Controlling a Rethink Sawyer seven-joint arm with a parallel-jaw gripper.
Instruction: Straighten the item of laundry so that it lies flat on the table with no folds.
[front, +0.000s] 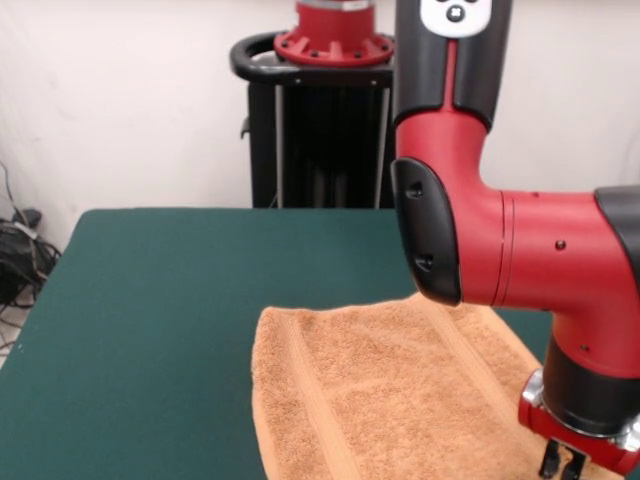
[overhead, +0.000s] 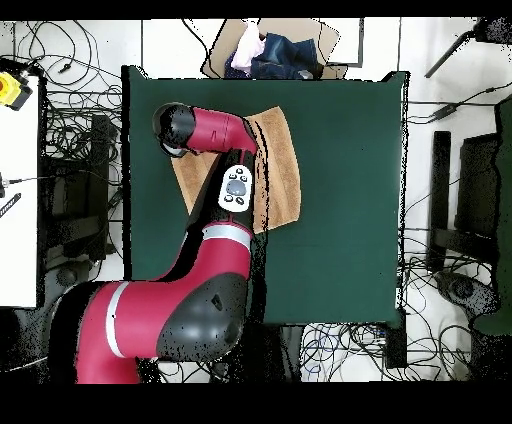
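**Towel spread on bench, arm low over one corner**

The towel (front: 385, 395) lies on the green bench (front: 170, 330), toward the side opposite the robot's pedestal. From the front it looks largely opened out: two flat woven bands run straight across the pile, and the visible end is smooth apart from a slight curl at its corner. From overhead the cloth reads as a rough rectangle set at a slight angle to the bench edges, but the arm (overhead: 215, 135) crosses over a good part of it, so I cannot confirm that the covered portion is free of folds.

The gripper (front: 563, 462) hangs low over the towel's corner, at the bottom right of the front view. Only the dark tips show at the picture's edge. They appear close together, but whether they are pinching cloth, merely closed, or slightly apart I cannot tell. Contact with the towel cannot be confirmed either.

Judgement: the arm's position over a corner suits a tug or a release at that edge, which is where a flat-lay task would be finished. The work seems well advanced. The remaining risk is a drag on that corner as the arm lifts, which could rumple it.

Loose cables (overhead: 60, 130) and a heap of dark clothing (overhead: 280, 55) lie off the bench, clear of the work.
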